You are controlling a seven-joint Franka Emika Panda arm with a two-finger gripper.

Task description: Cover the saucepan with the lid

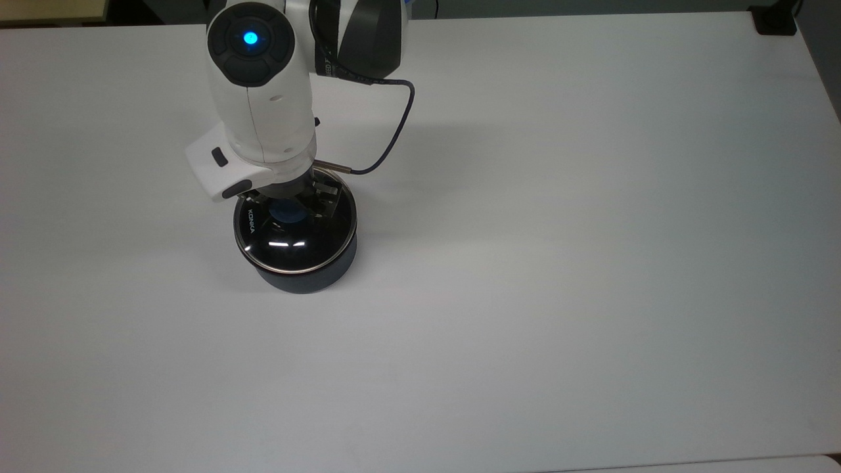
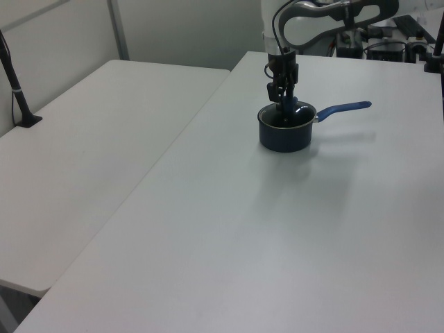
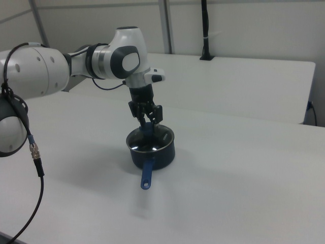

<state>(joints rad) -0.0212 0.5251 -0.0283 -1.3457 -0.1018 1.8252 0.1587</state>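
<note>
The glass lid [image 1: 295, 246] with its metal rim and white KONKA lettering lies over the mouth of the dark navy saucepan [image 1: 305, 279] on the white table. My gripper [image 1: 289, 209] reaches down from above and is shut on the lid's blue centre knob. In the left view the saucepan [image 2: 283, 137] points its long blue handle [image 2: 343, 107] to the left view's right, with the gripper [image 2: 283, 103] straight over it. In the right view the lid [image 3: 152, 140] sits level on the pan's rim, and the handle [image 3: 147, 175] points toward the camera.
A dark cable [image 1: 394, 125] loops from the arm down to the wrist beside the pan. A black clamp [image 1: 774, 20] sits at the table's far corner. A second white table [image 2: 90, 132] with a black post [image 2: 14, 83] adjoins on the left view's left.
</note>
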